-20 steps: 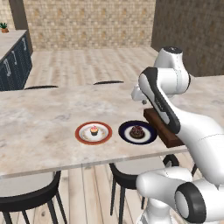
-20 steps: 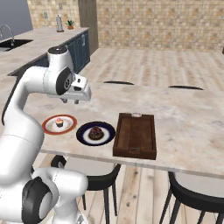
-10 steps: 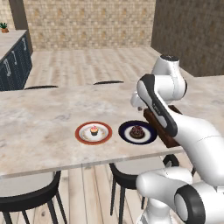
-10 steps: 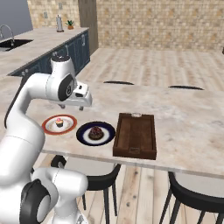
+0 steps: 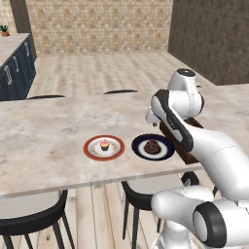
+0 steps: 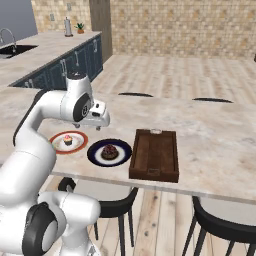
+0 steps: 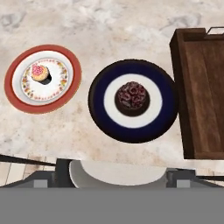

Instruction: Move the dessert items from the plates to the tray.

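Observation:
A small pink-frosted cupcake (image 5: pixel 104 145) (image 6: pixel 68 141) (image 7: pixel 40 73) sits on the orange-red-rimmed plate (image 5: pixel 88 148) (image 6: pixel 54 143) (image 7: pixel 17 104). Just right of it, a dark chocolate round cake (image 5: pixel 152 146) (image 6: pixel 110 151) (image 7: pixel 132 97) rests on the navy-rimmed plate (image 5: pixel 139 149) (image 6: pixel 95 155) (image 7: pixel 98 119). The brown wooden tray (image 5: pixel 184 151) (image 6: pixel 155 152) (image 7: pixel 205 87) lies empty right of the navy plate, partly behind my arm in the left base view. My gripper (image 5: pixel 151 116) (image 6: pixel 100 118) (image 7: pixel 116 179) hovers open above the navy plate, holding nothing.
The plates and tray lie near the front edge of a long marble counter (image 5: pixel 44 131) (image 6: pixel 220 145). Black stools (image 5: pixel 29 226) (image 6: pixel 220 225) stand below that edge. Dark blue cabinets (image 6: pixel 55 75) run along the far left.
The gripper has stayed open. The hand has come down a little and swung over the navy plate. Plates, sweets and tray have not moved.

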